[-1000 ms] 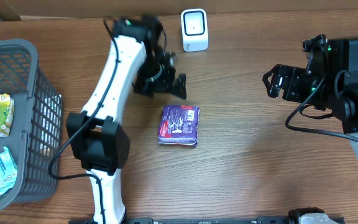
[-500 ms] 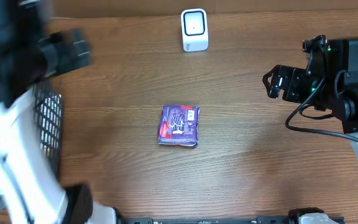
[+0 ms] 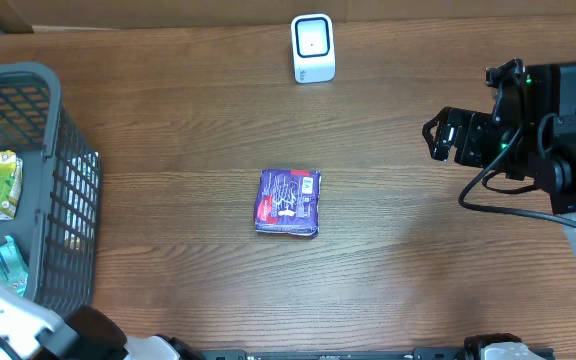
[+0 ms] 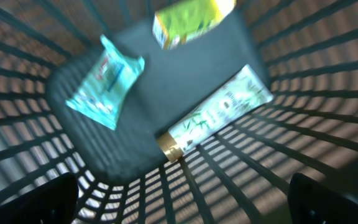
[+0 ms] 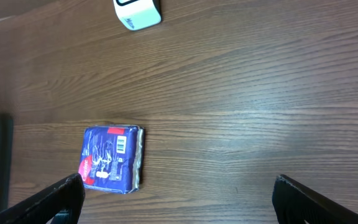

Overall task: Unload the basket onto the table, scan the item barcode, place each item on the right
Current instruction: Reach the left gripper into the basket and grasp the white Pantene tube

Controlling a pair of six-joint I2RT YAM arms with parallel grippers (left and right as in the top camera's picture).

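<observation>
Overhead: purple packet (image 3: pixel 288 201) mid-table; right tool (image 3: pixel 435 137), left tool (image 4: pixel 180 204) gape wide, apparently empty.

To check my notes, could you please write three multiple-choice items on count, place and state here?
1. Items in the grey basket? A one; B three; C five.
2. Where does the purple packet lie? A in the basket; B middle of the table; C atop the scanner.
3. The right arm's jaws? A open, empty; B shut on the packet; C shut on the scanner.
Answers: 1 B, the left wrist view shows a teal packet, green carton and tube; 2 B, alone on the wood; 3 A, tips wide apart, nothing between.
</observation>
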